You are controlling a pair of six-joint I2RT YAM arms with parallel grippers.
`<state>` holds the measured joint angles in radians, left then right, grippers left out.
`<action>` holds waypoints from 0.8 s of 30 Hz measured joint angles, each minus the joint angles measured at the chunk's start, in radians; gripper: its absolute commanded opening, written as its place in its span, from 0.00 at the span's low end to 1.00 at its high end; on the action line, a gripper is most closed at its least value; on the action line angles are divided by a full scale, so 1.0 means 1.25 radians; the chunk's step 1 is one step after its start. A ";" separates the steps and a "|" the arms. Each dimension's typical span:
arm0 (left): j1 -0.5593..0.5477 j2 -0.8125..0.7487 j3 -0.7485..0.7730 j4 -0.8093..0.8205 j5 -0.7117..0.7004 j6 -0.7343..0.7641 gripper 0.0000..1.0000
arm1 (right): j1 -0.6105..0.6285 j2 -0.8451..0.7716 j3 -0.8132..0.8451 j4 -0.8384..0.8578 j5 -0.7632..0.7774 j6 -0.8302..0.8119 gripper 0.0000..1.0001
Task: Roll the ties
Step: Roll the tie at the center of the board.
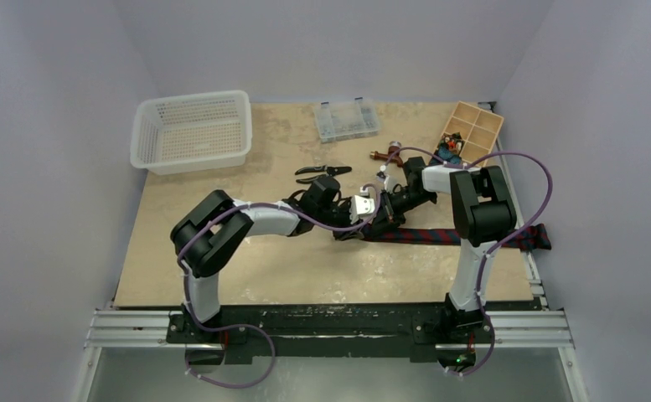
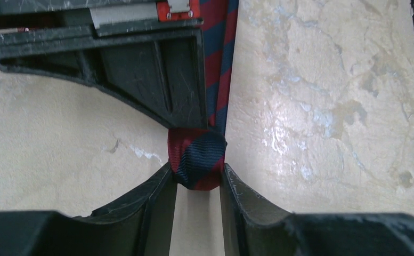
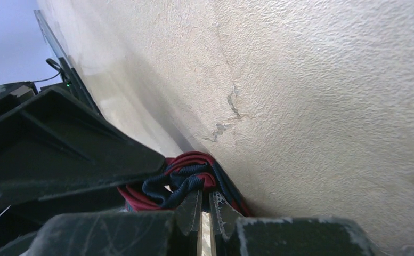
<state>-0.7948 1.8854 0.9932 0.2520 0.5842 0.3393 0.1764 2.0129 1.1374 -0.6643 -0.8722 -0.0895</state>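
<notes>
One tie (image 1: pixel 447 235), navy with dark red stripes, lies as a flat strip across the right half of the table, and its wide end hangs past the right edge. Its left end is wound into a small roll (image 2: pixel 196 160). My left gripper (image 1: pixel 357 229) (image 2: pixel 196 178) is shut on this roll, one finger on each side. My right gripper (image 1: pixel 384 216) (image 3: pixel 205 200) meets it from the other side. Its fingers are almost together, pinching the bunched folds of the roll (image 3: pixel 186 178). The right gripper's body (image 2: pixel 140 69) covers part of the strip (image 2: pixel 220 53).
A white mesh basket (image 1: pixel 192 130) stands at the back left. A clear plastic parts box (image 1: pixel 347 119) and a wooden compartment tray (image 1: pixel 472 130) stand at the back. Black-handled pliers (image 1: pixel 322 173) and a small brown tool (image 1: pixel 386 154) lie just behind the grippers.
</notes>
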 measured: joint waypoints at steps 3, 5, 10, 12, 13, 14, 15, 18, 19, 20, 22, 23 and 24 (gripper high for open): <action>-0.011 0.016 0.029 -0.006 0.002 -0.012 0.32 | 0.000 0.000 0.000 -0.001 0.000 0.000 0.00; -0.015 0.037 0.055 -0.011 0.004 -0.020 0.33 | -0.001 0.000 0.000 -0.002 0.002 0.000 0.00; -0.015 0.071 0.083 -0.011 0.005 -0.027 0.34 | -0.008 0.000 0.000 -0.005 0.002 0.000 0.00; -0.015 0.076 0.083 -0.008 0.005 -0.026 0.34 | -0.007 0.000 0.000 -0.004 0.002 -0.001 0.00; -0.015 0.078 0.083 -0.007 0.005 -0.024 0.34 | -0.007 0.000 0.000 -0.004 0.001 -0.001 0.00; -0.015 0.080 0.083 -0.007 0.005 -0.022 0.34 | -0.007 0.000 0.000 -0.004 0.000 -0.001 0.00; -0.015 0.081 0.083 -0.006 0.005 -0.018 0.34 | -0.007 0.000 0.000 -0.004 0.000 -0.002 0.00; -0.015 0.082 0.078 -0.004 0.004 -0.004 0.30 | -0.007 0.000 0.000 -0.004 -0.001 -0.004 0.00; -0.016 0.082 0.075 -0.004 0.003 0.002 0.28 | -0.007 0.000 0.000 -0.004 -0.002 -0.004 0.00; -0.016 0.082 0.073 -0.005 0.002 0.009 0.27 | -0.007 0.000 0.000 -0.004 -0.002 -0.005 0.00; -0.016 0.082 0.073 -0.009 -0.002 0.018 0.24 | -0.007 0.000 0.000 -0.004 -0.006 -0.009 0.00; -0.017 0.082 0.073 -0.013 -0.006 0.024 0.22 | -0.007 0.000 0.000 -0.004 -0.007 -0.011 0.02; -0.017 0.082 0.073 -0.016 -0.009 0.030 0.21 | -0.007 -0.001 0.000 -0.004 -0.007 -0.013 0.05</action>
<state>-0.8162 1.9877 1.0843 0.2325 0.5724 0.3767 0.1673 2.0113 1.1370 -0.6697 -0.8814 -0.1051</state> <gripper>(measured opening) 0.283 0.015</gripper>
